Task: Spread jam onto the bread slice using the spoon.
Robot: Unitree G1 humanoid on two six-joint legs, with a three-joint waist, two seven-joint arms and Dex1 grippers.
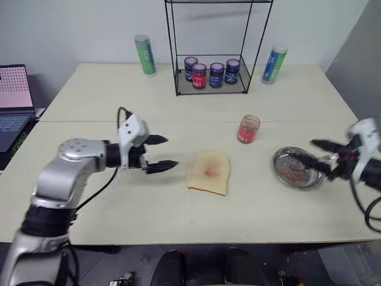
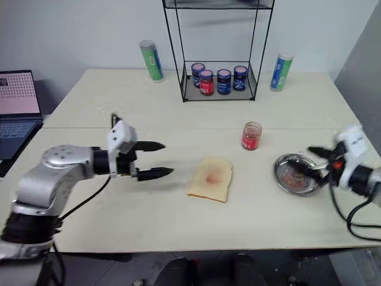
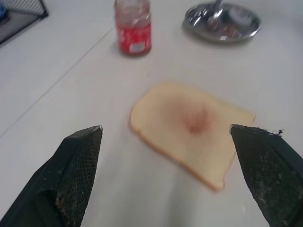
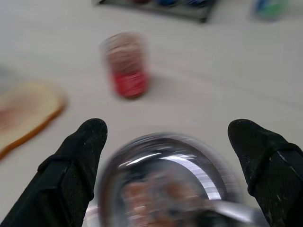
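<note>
Resting in the round metal dish (image 1: 280,170), the small silver spoon (image 1: 318,159) lies just before the right gripper (image 1: 324,156); both grippers' jaws gape, left gripper (image 1: 162,153) farther off.

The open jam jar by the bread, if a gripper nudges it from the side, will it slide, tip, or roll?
The jam jar stands upright and squat on the smooth table, so it would probably slide rather than tip. It looks like glass, likely slippery and breakable. With no lid, jam could spill if it toppled and rolled.
</note>
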